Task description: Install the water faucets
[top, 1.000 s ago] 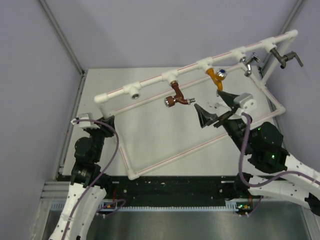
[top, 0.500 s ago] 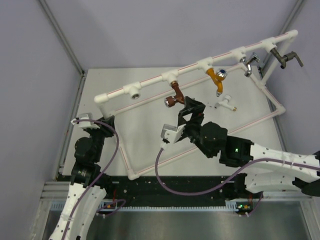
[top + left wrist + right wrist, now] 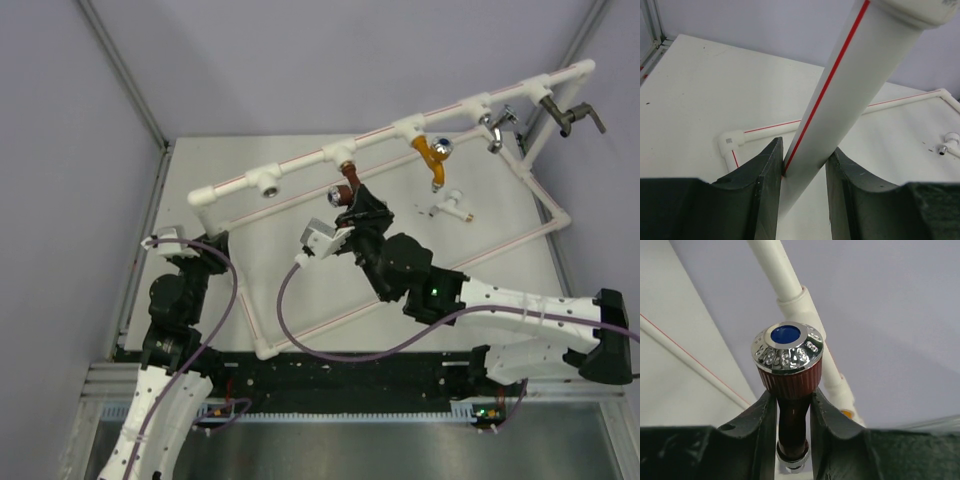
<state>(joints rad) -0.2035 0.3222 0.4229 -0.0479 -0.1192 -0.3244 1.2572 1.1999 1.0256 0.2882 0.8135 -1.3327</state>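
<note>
Reddish-brown faucet (image 3: 788, 357) sits gripped between the right end effector's (image 3: 792, 400) closed fingers, stem lengthwise, knob just beyond their tips.

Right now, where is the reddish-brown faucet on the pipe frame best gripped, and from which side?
Take the reddish-brown faucet by the narrow stem just under its knurled cap, coming from the near side, away from the pipe frame, as the right gripper does: the cap flares wider than the stem, so the jaws seat beneath it. The left gripper clamps the pipe frame.
</note>
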